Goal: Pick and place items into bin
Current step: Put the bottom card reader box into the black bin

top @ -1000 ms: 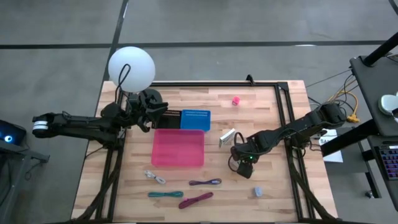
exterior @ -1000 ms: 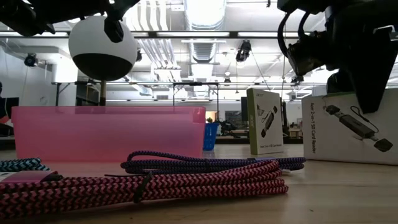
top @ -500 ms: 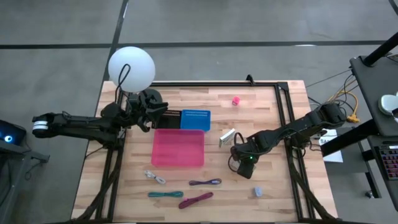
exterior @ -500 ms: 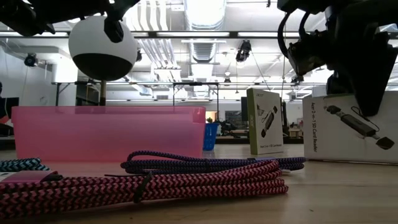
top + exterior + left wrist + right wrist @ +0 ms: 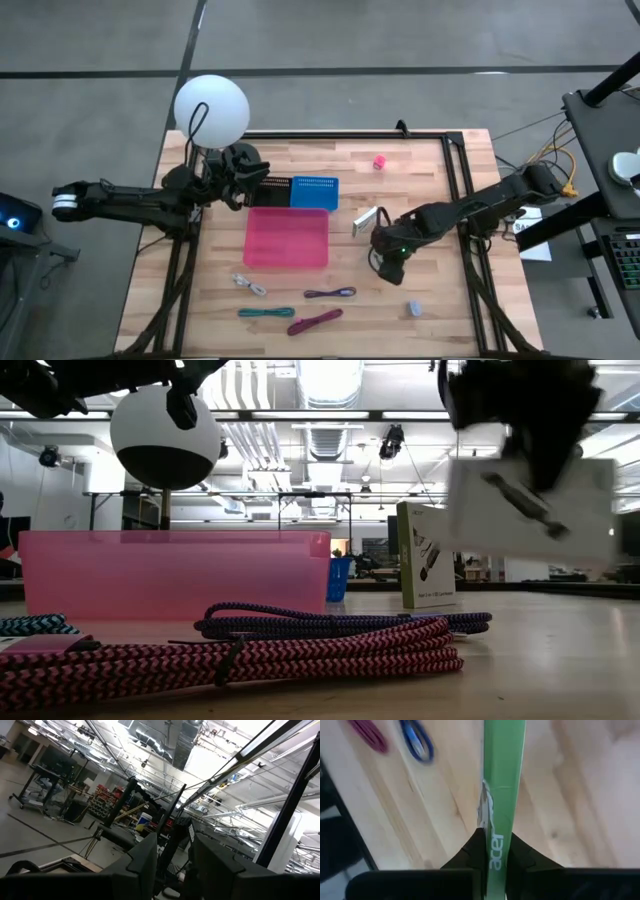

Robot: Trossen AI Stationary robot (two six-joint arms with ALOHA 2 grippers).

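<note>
My right gripper (image 5: 388,264) is shut on a white packet with a green side (image 5: 530,510), held above the table right of the pink bin (image 5: 288,238). A second whitish packet (image 5: 365,219) stands on its edge beside the bin. A pink cube (image 5: 379,161) lies at the far side and a grey-blue lump (image 5: 414,308) near the front. White (image 5: 248,285), teal (image 5: 265,312), purple (image 5: 330,293) and magenta (image 5: 314,321) cords lie in front of the bin. My left gripper (image 5: 235,185) waits open at the far left. My right gripper pinches the packet between its two fingers (image 5: 470,851), one on each broad face, with the narrow green side (image 5: 496,851) showing between them. The fingers come from above, pointing down. The packet hangs below them, tilted and clear of the table.
A blue bin (image 5: 314,192) sits behind the pink bin. A white globe (image 5: 211,110) stands on a post at the far left corner. A black frame (image 5: 455,190) runs along the table's far and right sides. Bare wood lies between the pink bin and the right gripper.
My right gripper has gone up with the packet. The packet stood with its lower edge on the table and now hangs tilted, clear of it, a little nearer the pink bin.
</note>
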